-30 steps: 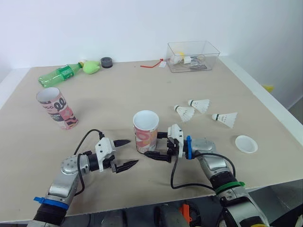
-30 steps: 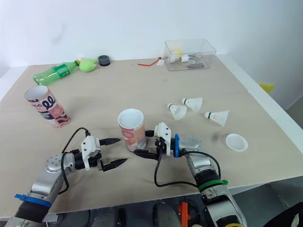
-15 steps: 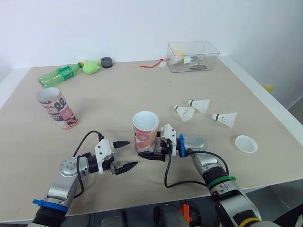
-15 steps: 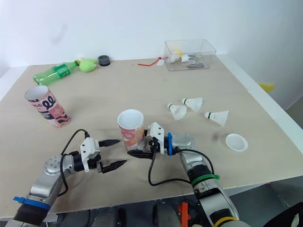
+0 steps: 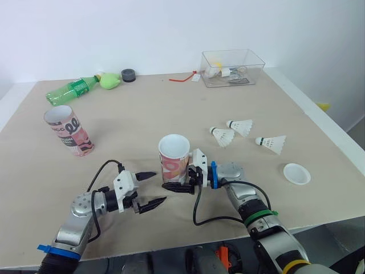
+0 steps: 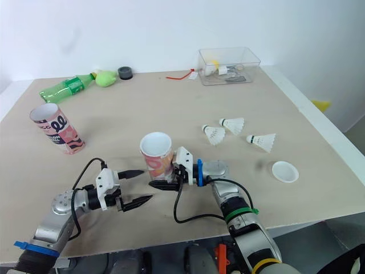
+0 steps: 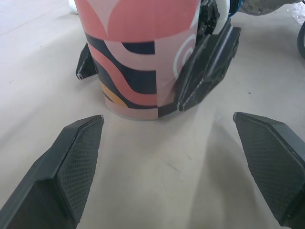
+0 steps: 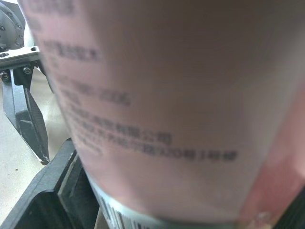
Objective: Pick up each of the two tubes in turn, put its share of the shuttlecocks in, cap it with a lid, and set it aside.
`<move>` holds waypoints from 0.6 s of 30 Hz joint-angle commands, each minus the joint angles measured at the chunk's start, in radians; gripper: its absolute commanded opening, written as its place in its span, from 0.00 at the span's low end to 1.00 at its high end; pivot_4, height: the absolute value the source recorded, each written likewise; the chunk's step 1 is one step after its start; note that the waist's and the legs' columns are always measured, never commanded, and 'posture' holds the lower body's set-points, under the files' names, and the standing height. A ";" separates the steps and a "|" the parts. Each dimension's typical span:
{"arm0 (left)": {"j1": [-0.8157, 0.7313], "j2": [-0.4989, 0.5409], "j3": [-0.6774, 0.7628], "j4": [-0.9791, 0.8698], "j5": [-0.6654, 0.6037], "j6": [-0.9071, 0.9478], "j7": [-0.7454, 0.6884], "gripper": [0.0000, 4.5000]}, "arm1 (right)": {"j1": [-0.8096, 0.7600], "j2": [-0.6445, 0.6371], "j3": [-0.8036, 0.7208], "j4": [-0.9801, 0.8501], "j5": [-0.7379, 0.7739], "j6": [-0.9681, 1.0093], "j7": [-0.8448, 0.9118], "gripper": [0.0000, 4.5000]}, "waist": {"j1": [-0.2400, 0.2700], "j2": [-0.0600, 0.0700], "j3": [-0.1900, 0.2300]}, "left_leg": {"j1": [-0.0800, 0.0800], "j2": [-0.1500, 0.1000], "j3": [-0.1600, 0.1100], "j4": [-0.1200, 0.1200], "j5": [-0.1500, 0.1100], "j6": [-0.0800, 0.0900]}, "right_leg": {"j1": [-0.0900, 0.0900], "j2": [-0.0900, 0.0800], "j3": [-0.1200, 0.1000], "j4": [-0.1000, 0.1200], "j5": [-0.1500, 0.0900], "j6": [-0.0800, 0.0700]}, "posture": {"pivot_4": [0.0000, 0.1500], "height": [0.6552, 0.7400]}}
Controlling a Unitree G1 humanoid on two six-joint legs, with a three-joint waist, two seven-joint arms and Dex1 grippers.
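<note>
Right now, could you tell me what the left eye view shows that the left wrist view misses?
Left eye view: the far tube, three shuttlecocks, the white lid, the clear box. Left wrist view: the base of the near tube, flat on the table. Both: that tube, the right gripper around it, the open left gripper.
</note>
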 commanded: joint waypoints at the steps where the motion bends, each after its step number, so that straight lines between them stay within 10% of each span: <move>1: -0.005 0.012 0.010 -0.033 -0.006 -0.018 0.003 1.00 | -0.005 0.002 -0.011 -0.022 0.013 -0.009 0.009 0.99 | 0.000 0.000 0.000 | 0.000 0.000 0.000 0.000 0.000 0.000 | 0.000 0.000 0.000 0.000 0.000 0.000 | 1.00 1.00; 3: -0.007 0.013 0.010 -0.030 -0.005 -0.019 0.003 1.00 | 0.002 0.001 -0.013 -0.032 0.015 -0.005 0.003 0.82 | 0.000 0.000 0.000 | 0.000 0.000 0.000 0.000 0.000 0.000 | 0.000 0.000 0.000 0.000 0.000 0.000 | 1.00 1.00; 18: -0.071 0.004 -0.027 0.011 0.009 -0.040 -0.030 1.00 | 0.075 -0.065 -0.094 -0.228 0.091 0.085 -0.063 0.82 | 0.000 0.000 0.000 | 0.000 0.000 0.000 0.000 0.000 0.000 | 0.000 0.000 0.000 0.000 0.000 0.001 | 1.00 1.00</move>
